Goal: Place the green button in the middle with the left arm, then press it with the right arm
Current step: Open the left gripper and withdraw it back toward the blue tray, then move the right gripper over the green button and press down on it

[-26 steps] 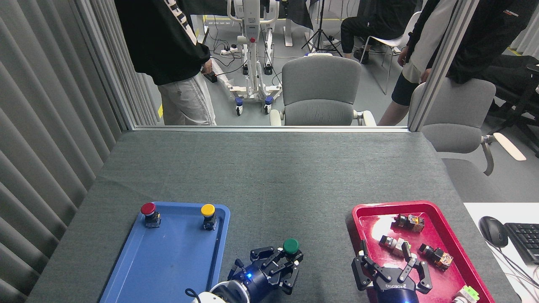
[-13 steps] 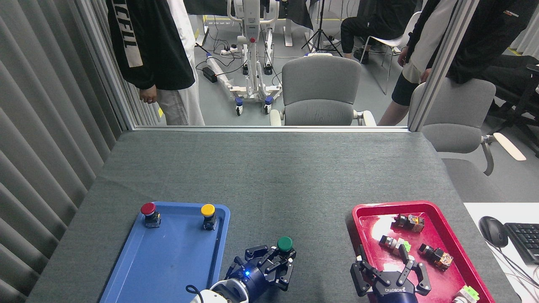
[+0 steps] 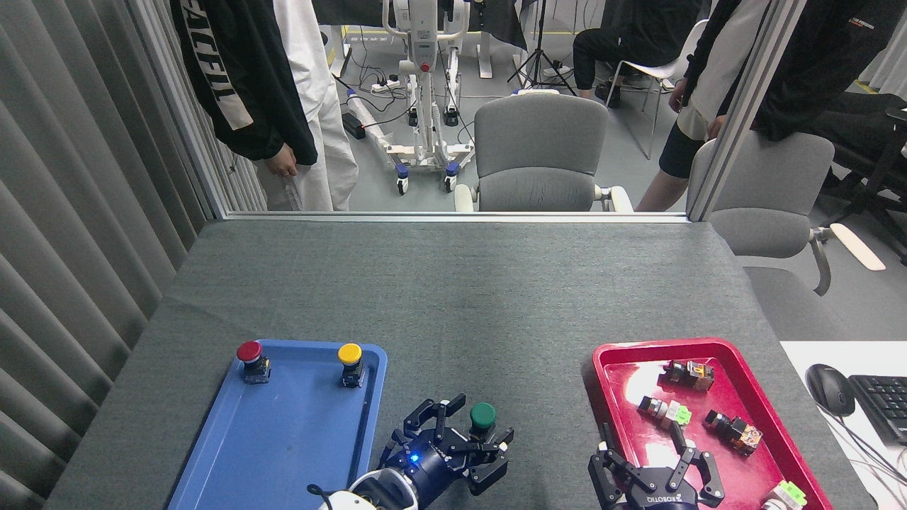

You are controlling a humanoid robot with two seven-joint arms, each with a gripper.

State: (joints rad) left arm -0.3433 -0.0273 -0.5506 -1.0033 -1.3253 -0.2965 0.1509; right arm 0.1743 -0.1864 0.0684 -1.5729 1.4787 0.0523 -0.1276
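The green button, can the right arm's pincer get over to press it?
Probably yes. Bare cloth lies between the right pincer and the green button, but the left pincer is open around it and may crowd the cap.

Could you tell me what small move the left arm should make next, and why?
Probably draw the left end effector straight back toward the robot, clear of the green button. The button stands upright on the grey cloth between the blue tray and red tray, and the fingers look spread around it, so it seems placed. The right end effector waits open over the red tray.
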